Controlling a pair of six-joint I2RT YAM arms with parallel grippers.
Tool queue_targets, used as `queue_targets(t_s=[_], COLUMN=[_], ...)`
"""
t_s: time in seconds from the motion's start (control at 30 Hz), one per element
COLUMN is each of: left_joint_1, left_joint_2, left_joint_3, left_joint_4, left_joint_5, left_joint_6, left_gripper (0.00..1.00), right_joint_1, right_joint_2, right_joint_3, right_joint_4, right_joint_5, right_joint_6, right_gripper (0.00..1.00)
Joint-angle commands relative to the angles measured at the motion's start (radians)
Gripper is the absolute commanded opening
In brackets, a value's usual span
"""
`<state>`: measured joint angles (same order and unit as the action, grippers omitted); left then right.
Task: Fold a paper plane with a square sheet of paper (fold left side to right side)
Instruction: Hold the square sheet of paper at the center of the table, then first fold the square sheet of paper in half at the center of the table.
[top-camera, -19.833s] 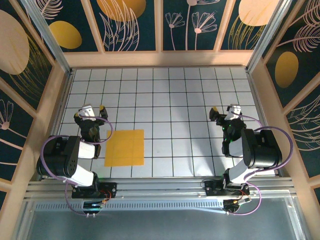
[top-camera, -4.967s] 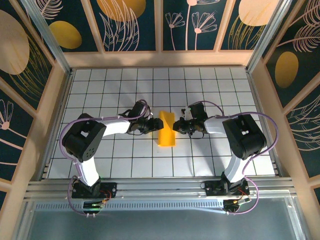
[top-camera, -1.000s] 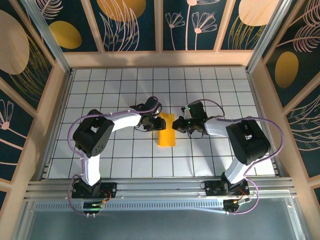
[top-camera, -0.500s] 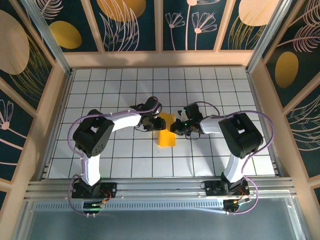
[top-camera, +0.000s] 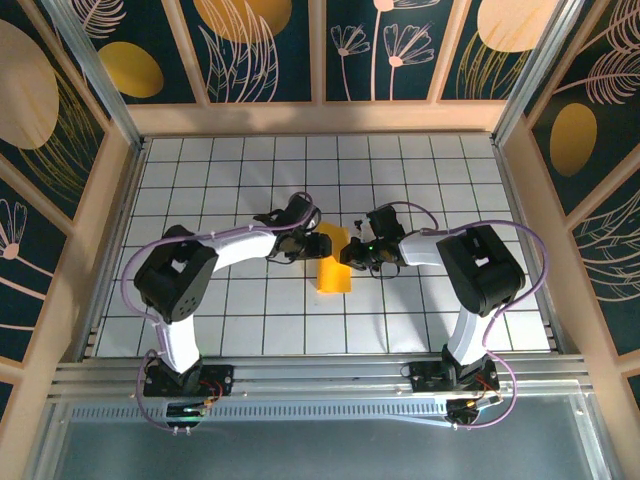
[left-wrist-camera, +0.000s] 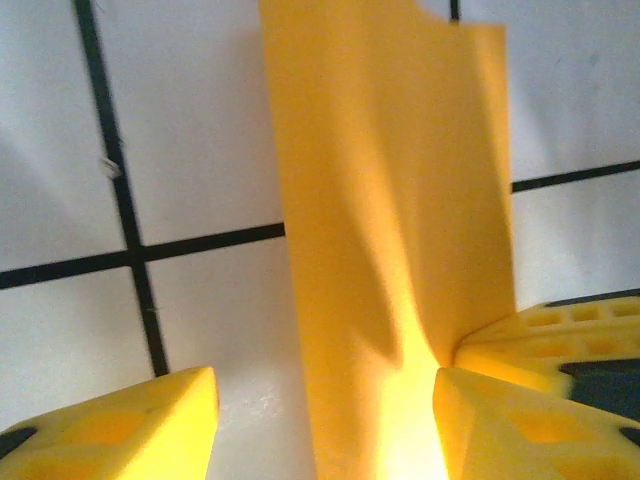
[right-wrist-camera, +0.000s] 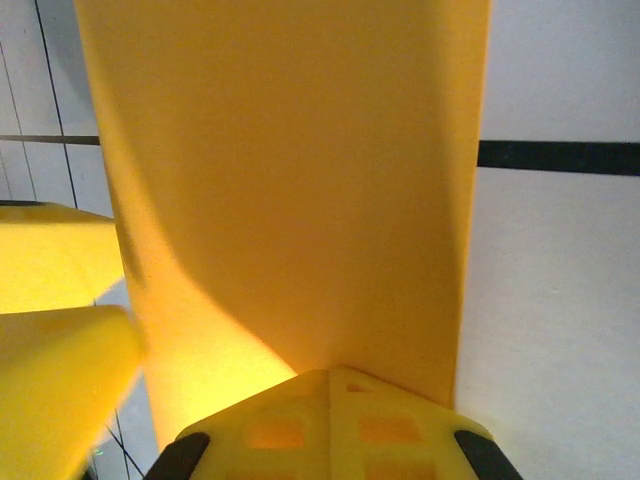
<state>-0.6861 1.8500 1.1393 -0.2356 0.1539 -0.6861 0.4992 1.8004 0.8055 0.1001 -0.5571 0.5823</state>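
Observation:
The square sheet of paper (top-camera: 334, 272) lies folded into a narrow orange-yellow strip in the middle of the tiled floor. My left gripper (top-camera: 306, 241) is at the strip's upper left edge. In the left wrist view the paper (left-wrist-camera: 390, 150) runs up between the yellow fingers (left-wrist-camera: 120, 425), which stand apart, the right one touching it, so the left gripper (left-wrist-camera: 325, 395) is open. My right gripper (top-camera: 354, 251) meets the strip's upper right edge. In the right wrist view it (right-wrist-camera: 330, 378) is shut, tips together against the paper (right-wrist-camera: 290, 150).
White tiled floor (top-camera: 250, 180) with black grid lines spreads around the strip. Wooden rails and patterned walls (top-camera: 320, 50) close it in on three sides. The left gripper's yellow fingers (right-wrist-camera: 55, 300) show at the left of the right wrist view.
The left jaws have narrowed around the strip. The right gripper has slid a little left onto the paper's edge. The strip has stayed in place.

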Motion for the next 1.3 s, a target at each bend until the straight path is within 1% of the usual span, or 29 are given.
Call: queue_targets(t_s=[0.0, 0.07, 0.1, 0.17, 0.23, 0.33, 0.4, 0.6, 0.93, 1.13, 1.27], left_joint_1=[0.005, 0.005, 0.005, 0.005, 0.006, 0.005, 0.005, 0.005, 0.027, 0.056, 0.081], left_joint_2=[-0.085, -0.083, -0.080, -0.072, -0.054, -0.016, 0.005, 0.049, 0.067, 0.060, 0.039], left_joint_3=[-0.009, -0.002, -0.006, -0.021, -0.032, -0.035, -0.041, -0.051, -0.121, -0.161, -0.223], left_joint_4=[0.041, 0.040, 0.049, 0.085, 0.115, 0.145, 0.164, 0.153, 0.218, 0.232, 0.237], left_joint_5=[0.021, 0.071, 0.097, 0.147, 0.188, 0.247, 0.265, 0.221, 0.244, 0.246, 0.241], left_joint_6=[0.025, 0.031, 0.032, 0.026, 0.018, 0.013, 0.010, 0.035, 0.010, 0.010, 0.015], left_gripper=[0.43, 0.28, 0.23, 0.16, 0.11, 0.09, 0.07, 0.05, 0.04, 0.03, 0.02], right_joint_1=[0.009, 0.009, 0.009, 0.009, 0.009, 0.009, 0.010, 0.010, 0.010, 0.010, 0.006], right_joint_2=[0.063, 0.064, 0.064, 0.063, 0.063, 0.063, 0.063, 0.064, 0.071, 0.080, 0.079], right_joint_3=[-0.012, -0.012, -0.011, -0.012, -0.012, -0.014, -0.013, -0.008, -0.002, -0.004, -0.010], right_joint_4=[-0.106, -0.107, -0.109, -0.114, -0.114, -0.115, -0.116, -0.130, -0.161, -0.174, -0.179], right_joint_5=[0.109, 0.112, 0.115, 0.120, 0.123, 0.124, 0.121, 0.130, 0.159, 0.175, 0.181], right_joint_6=[-0.029, -0.030, -0.030, -0.033, -0.033, -0.033, -0.036, -0.044, -0.061, -0.073, -0.076], right_gripper=[0.00, 0.00, 0.00, 0.00, 0.00, 0.00, 0.00, 0.00, 0.00, 0.00, 0.00])
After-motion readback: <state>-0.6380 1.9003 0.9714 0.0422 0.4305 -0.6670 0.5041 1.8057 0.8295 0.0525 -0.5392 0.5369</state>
